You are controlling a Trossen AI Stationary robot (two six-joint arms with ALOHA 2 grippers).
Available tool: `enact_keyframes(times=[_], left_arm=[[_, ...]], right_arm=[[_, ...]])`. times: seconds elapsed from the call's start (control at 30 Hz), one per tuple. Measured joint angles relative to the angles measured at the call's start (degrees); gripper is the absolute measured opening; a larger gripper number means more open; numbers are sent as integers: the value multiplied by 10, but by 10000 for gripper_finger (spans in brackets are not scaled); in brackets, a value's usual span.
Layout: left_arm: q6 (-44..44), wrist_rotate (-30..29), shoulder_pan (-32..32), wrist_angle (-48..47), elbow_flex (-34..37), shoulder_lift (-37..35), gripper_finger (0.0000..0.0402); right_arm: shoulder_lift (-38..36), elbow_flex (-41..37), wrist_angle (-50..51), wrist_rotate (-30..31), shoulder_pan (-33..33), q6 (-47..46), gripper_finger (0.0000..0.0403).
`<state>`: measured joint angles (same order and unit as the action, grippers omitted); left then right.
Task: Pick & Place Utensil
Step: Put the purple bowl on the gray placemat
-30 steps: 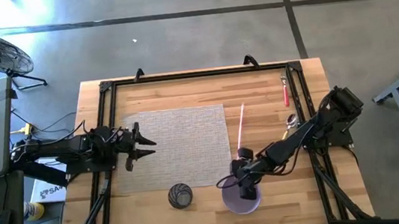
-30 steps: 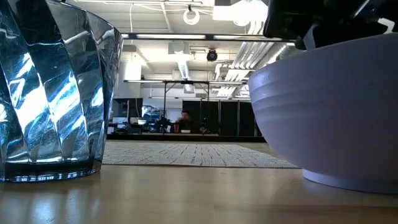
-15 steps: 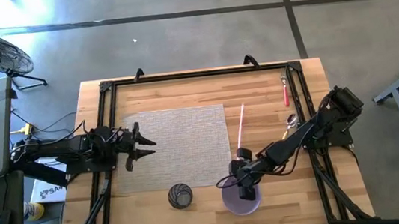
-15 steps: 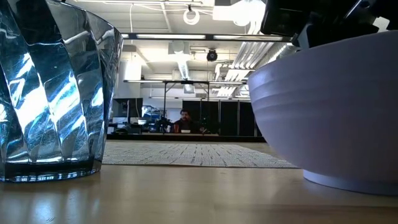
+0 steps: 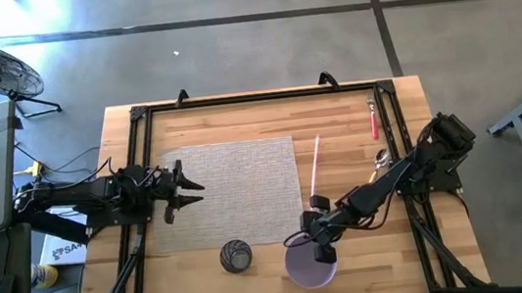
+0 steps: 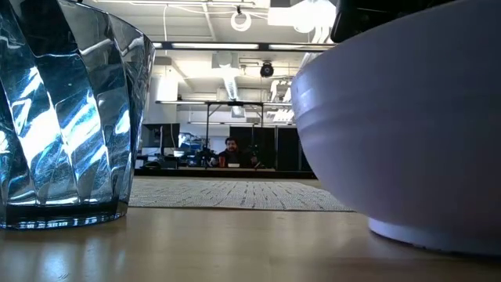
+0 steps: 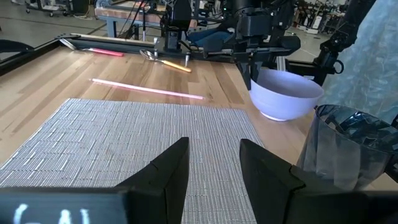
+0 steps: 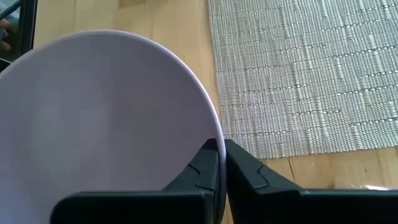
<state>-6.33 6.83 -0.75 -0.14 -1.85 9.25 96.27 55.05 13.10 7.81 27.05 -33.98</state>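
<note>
A lavender bowl (image 5: 305, 272) sits on the wood near the table's near edge, filling the right of the low view (image 6: 407, 133). My right gripper (image 5: 321, 251) is shut on its rim. Three utensils lie on the right of the table: a pink stick (image 5: 314, 163), a red-handled utensil (image 5: 373, 119) and a spoon (image 5: 381, 160). My left gripper (image 5: 187, 189) waits open over the left edge of the grey placemat (image 5: 237, 191); in its wrist view the fingers (image 7: 168, 174) stand apart. My right gripper (image 8: 222, 155) pinches the bowl's rim (image 8: 210, 132) on its far right side, one finger inside the bowl and one outside. The fingers come from above, pointing down. The bowl's base (image 6: 423, 235) rests on the table.
A ribbed clear glass tumbler (image 5: 236, 256) stands left of the bowl, close to the near edge (image 6: 63, 110). A black frame (image 5: 139, 116) runs around the tabletop. Bare wood lies between the placemat and the utensils.
My right gripper has moved a little toward the table's near edge and left, keeping its hold on the rim. The bowl has slid with it along the wood and now looms larger in the low view.
</note>
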Motion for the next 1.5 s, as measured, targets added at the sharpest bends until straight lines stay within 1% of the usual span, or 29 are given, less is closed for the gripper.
enact_keyframes(times=[0.17, 0.33, 0.5, 0.63, 0.7, 0.77, 0.9, 0.97, 1.03, 1.17, 1.37, 1.5], left_arm=[[0, 0, 0, 0, 0, 0, 140], [0, 0, 0, 0, 0, 0, 140], [0, 0, 0, 0, 0, 0, 140], [0, 0, 0, 0, 0, 0, 140], [0, 0, 0, 0, 0, 0, 140], [0, 0, 0, 0, 0, 0, 140], [0, 0, 0, 0, 0, 0, 140], [0, 0, 0, 0, 0, 0, 140], [0, 0, 0, 0, 0, 0, 140], [0, 0, 0, 0, 0, 0, 140], [0, 0, 0, 0, 0, 0, 140], [0, 0, 0, 0, 0, 0, 140]], right_arm=[[0, 0, -1, -1, 0, -5, 16], [-9, 1, -4, -4, -8, -5, 6], [-28, 1, -8, -3, -41, -36, 11], [-43, 2, -6, -6, -86, -90, 5], [-43, 18, 17, 8, -110, -99, 6], [-43, 42, 63, 28, -133, -92, 7], [-40, 100, 157, 111, -185, -119, 4], [-40, 123, 157, 141, -213, -145, 4], [-38, 141, 142, 150, -237, -145, 5], [-11, 174, 107, 143, -272, -86, 4], [83, 237, 110, 112, -304, -81, 5], [156, 301, 111, 68, -313, -75, 5]])
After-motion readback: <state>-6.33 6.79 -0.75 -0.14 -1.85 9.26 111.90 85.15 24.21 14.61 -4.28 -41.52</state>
